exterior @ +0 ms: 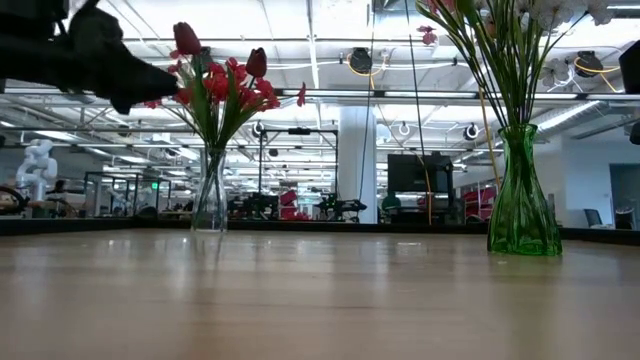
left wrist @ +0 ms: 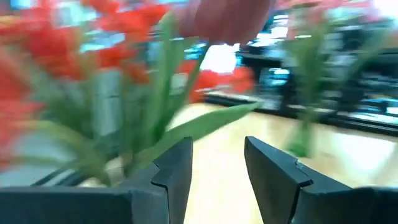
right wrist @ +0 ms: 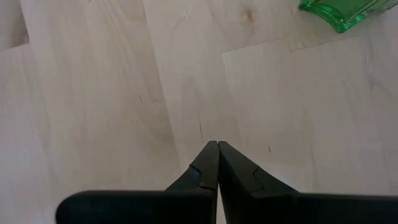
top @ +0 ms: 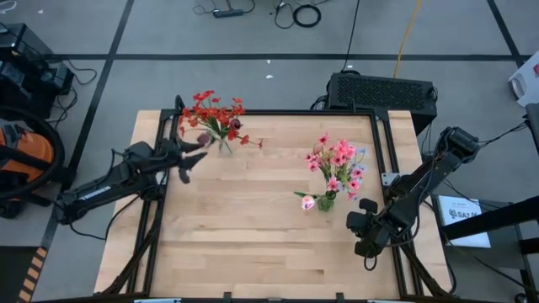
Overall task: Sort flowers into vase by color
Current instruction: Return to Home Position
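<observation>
Two grippers over counter (top: pixel 253 236): left gripper (left wrist: pixel 217 149) spread beside red flowers (top: pixel 215 114) in clear vase (exterior: pixel 210 195), right gripper (right wrist: pixel 217 144) pressed together near green vase (exterior: pixel 522 205) of pink flowers (top: pixel 337 158).

Soft, even light falls from above in the high view, so the wooden table (top: pixel 253 227) is bright and the shadows under the red flowers (top: pixel 215 114) are very faint. In the low view the light comes from the ceiling lamps (exterior: pixel 310 50) in the upper part of the frame, so the left arm (exterior: pixel 95 55) at the upper left is almost a black silhouette, and the near table at the bottom is out of focus. The left wrist view is strongly blurred, with the flowers smeared across its upper left and only the left gripper (left wrist: pixel 217 140) at the bottom sharp, while the right wrist view is bright and clear.
</observation>
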